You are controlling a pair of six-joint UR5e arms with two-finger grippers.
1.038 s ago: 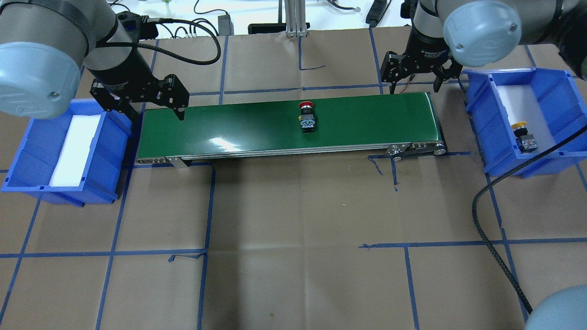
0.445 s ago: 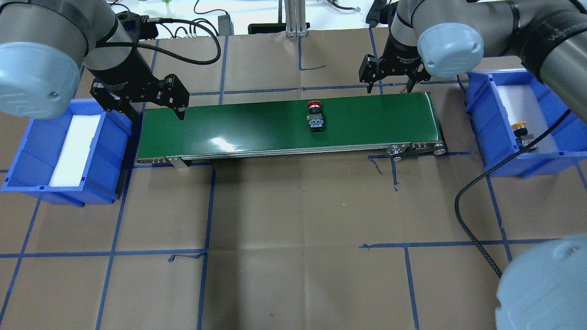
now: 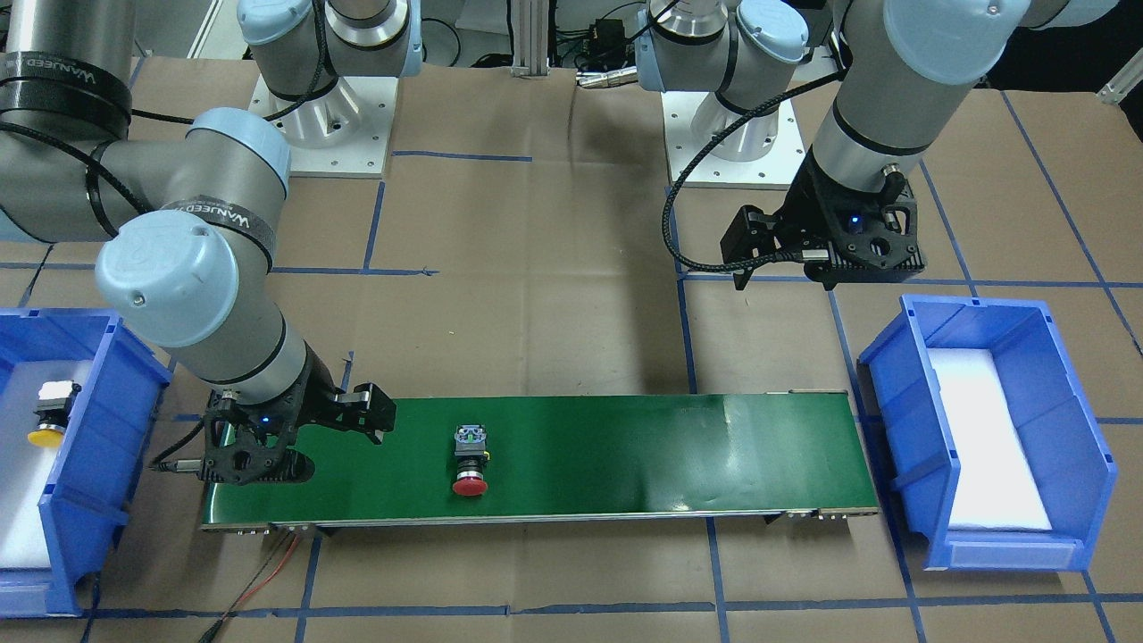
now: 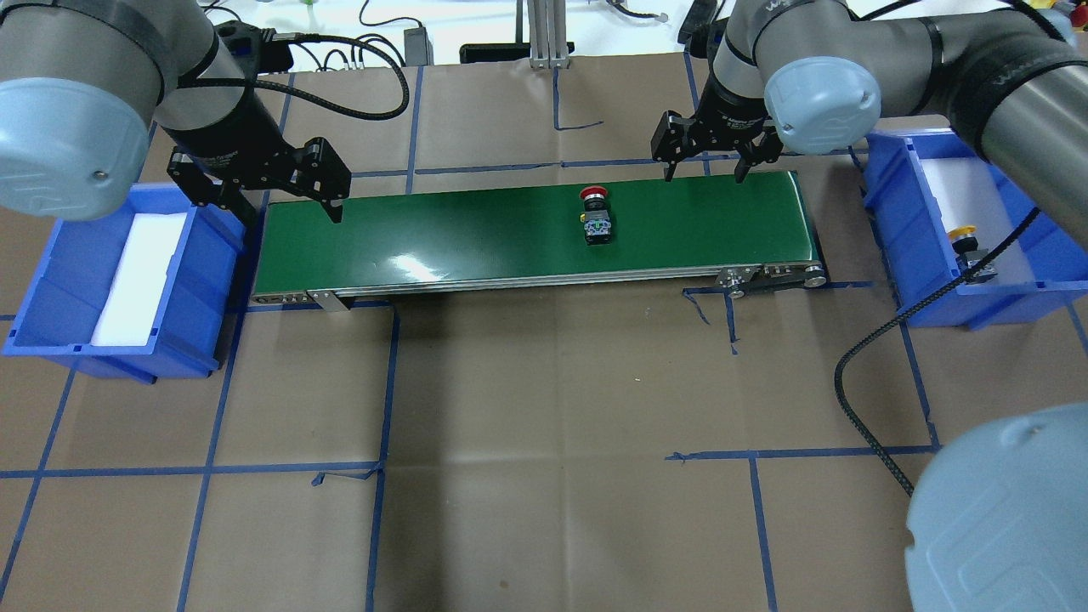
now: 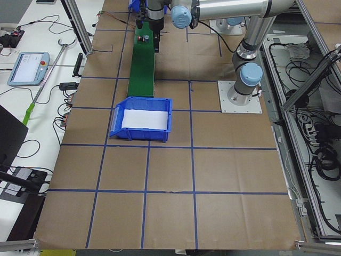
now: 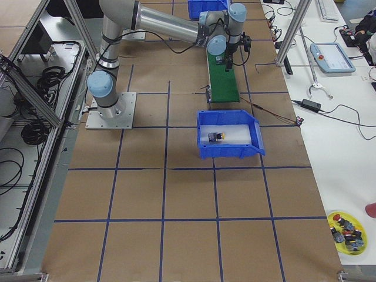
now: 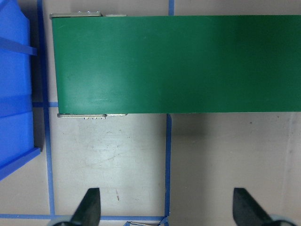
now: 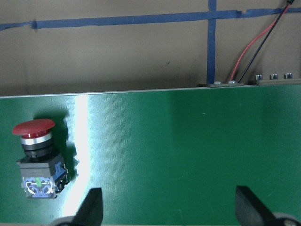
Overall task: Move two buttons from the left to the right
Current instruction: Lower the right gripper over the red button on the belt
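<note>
A red-capped button [image 4: 597, 219] [image 3: 470, 460] lies on the green conveyor belt [image 4: 476, 238], right of its middle. In the right wrist view this red-capped button [image 8: 37, 160] is at the lower left. The yellow-capped button [image 4: 965, 242] [image 3: 49, 413] lies on white foam in the right blue bin [image 4: 926, 277]. My right gripper [image 4: 705, 170] [image 8: 169, 207] hangs open above the belt's far edge, to the right of the red button, holding nothing. Above the belt's left end my left gripper [image 4: 289, 208] [image 7: 167, 207] is open and empty.
The left blue bin [image 4: 51, 280] holds only a white foam pad. A black cable [image 4: 884, 340] loops over the paper near the right bin. Blue tape lines cross the brown table cover. Red and black wires [image 8: 249, 56] run from the belt's far right end.
My right gripper has swung left from beside the right bin to the belt's far edge. The red button has ridden rightward on the belt. The left arm has not moved.
</note>
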